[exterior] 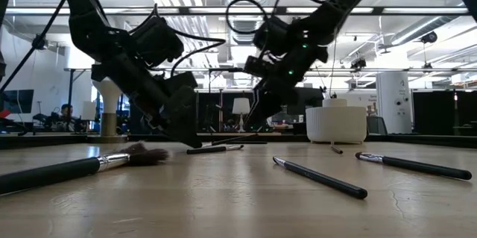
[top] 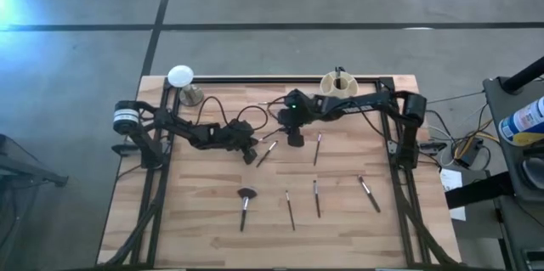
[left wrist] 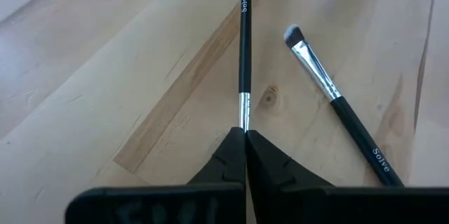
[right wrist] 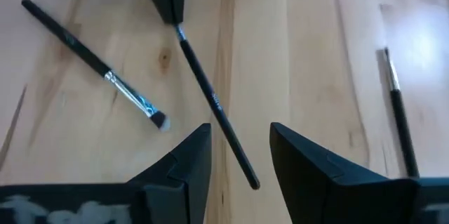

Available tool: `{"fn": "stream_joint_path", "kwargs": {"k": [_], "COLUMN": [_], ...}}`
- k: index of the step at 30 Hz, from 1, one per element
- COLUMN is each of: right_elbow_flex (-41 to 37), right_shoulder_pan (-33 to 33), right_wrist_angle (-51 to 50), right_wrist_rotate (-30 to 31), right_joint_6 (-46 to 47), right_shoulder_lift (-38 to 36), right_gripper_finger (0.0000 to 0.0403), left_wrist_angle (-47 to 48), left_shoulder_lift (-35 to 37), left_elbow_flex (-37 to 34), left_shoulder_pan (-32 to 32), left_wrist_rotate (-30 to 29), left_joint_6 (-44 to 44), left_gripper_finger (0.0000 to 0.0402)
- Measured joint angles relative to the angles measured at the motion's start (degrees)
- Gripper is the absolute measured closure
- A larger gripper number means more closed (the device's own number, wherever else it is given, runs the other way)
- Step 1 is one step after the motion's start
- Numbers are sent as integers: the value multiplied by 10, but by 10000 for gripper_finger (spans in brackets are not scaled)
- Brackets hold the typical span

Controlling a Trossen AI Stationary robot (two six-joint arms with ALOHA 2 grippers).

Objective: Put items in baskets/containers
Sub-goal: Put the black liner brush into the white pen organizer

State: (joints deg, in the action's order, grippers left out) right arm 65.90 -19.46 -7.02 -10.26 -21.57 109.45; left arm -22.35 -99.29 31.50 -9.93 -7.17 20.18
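1. The slim black brush point(left wrist: 244, 48) lies on the wooden surface point(top: 187, 220), well short of the cream divided cup point(top: 338, 83) that stands at the far edge. The left pincer point(left wrist: 245, 134) is closed on it at the silver ferrule, right at one end of the brush.

2. Judgement: a grip so near one end leaves the long handle hanging free. On lifting, the brush may droop or swivel between the fingers and arrive at the cup pointing the wrong way, missing a divider slot.

3. The right pincer point(right wrist: 240, 147) hovers open over the handle end of the same brush, its fingers either side without touching. If it closes while the left one pulls, the two may tug against each other, or the arms may collide.

4. A second brush with a pale tip point(left wrist: 330, 94) lies just beside the held one, also far from the cup. A sweeping lift could knock it and roll it.

5. More brushes point(top: 317, 199) lie farther from the cup, untouched.
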Motion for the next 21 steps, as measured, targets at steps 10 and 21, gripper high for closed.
{"fn": "stream_joint_path", "kwargs": {"k": [10,21], "right_elbow_flex": [140,188], "right_shoulder_pan": [13,20], "right_wrist_angle": [-143,-184], "right_wrist_rotate": [-2,-3], "right_joint_6": [-64,-71], "right_shoulder_lift": [94,134], "right_gripper_finger": [263,308], "left_wrist_angle": [0,-1], "left_shoulder_lift": [0,0], "left_elbow_flex": [0,0], "left_shoulder_pan": [0,0], "left_wrist_rotate": [1,2], "left_joint_6": [0,-1], "left_gripper_finger": [401,401]}}
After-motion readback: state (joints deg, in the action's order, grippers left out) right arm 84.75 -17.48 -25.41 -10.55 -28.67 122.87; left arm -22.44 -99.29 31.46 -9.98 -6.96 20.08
